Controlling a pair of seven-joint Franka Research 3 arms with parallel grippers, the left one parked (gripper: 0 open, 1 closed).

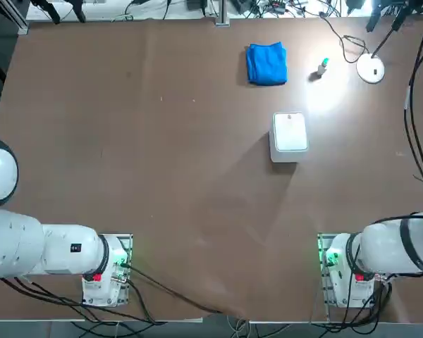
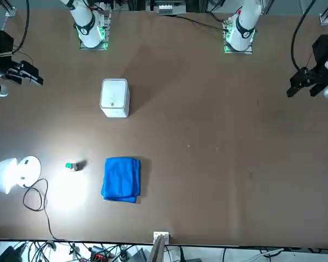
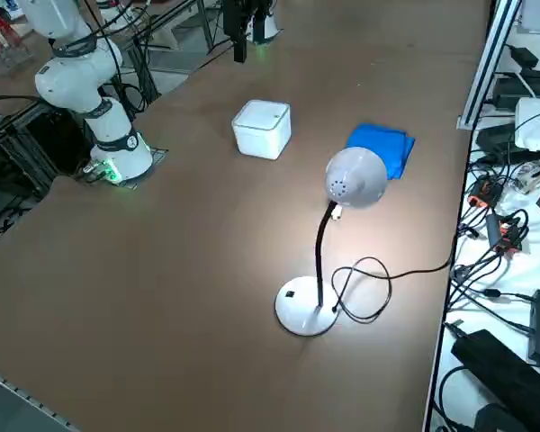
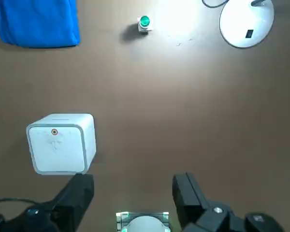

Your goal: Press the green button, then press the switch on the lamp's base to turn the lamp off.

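Observation:
The green button (image 4: 144, 22) (image 1: 323, 65) (image 2: 71, 166) is a small stub with a green cap, standing in the pool of light from the lamp. Its neighbour is the lamp's base (image 4: 246, 21) (image 1: 371, 69) (image 3: 304, 309), a white disc with a small black switch (image 3: 290, 292) and a black stem that carries the lit head (image 3: 355, 177). My right gripper (image 4: 133, 191) is open with nothing between its fingers. It hangs high over the table near its own mount, well short of both the button and the lamp. In the front view it shows at the left edge (image 2: 24, 72).
A white rounded square box (image 4: 60, 143) (image 1: 290, 135) sits to one side of the path between my gripper and the button. A folded blue cloth (image 1: 266, 63) (image 4: 37, 21) lies beside the button, on the side away from the lamp. The lamp's black cable (image 3: 373, 288) loops off the table edge into other wires.

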